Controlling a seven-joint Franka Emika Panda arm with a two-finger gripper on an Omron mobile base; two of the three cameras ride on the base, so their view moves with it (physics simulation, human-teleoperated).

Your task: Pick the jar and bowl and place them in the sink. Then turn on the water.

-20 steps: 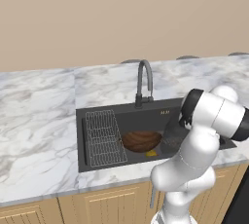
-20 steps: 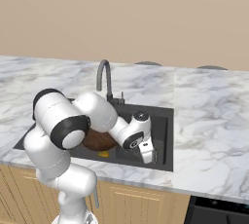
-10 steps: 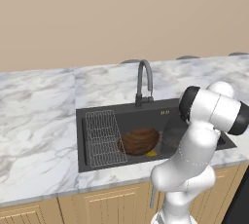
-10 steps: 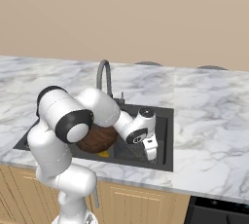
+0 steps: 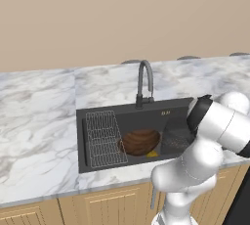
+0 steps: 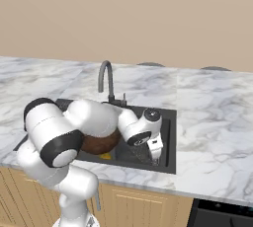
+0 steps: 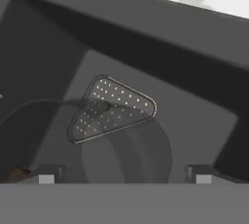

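Claw (image 7: pixel 121 173) spread wide, gripping nothing, up above the right end of the sink (image 5: pixel 93 116). Triangular strainer (image 7: pixel 127 155) sits on the basin floor directly between and below the fingertips (image 7: pixel 46 174). Bowl (image 5: pixel 139 142) lies left of it mid-sink, beside the wire rack (image 5: pixel 102 138).

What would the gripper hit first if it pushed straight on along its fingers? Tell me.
Most likely the strainer: its perforated grey plate sits straight ahead between the open gripper fingers, on the floor of the sink. How far off it sits is unclear.
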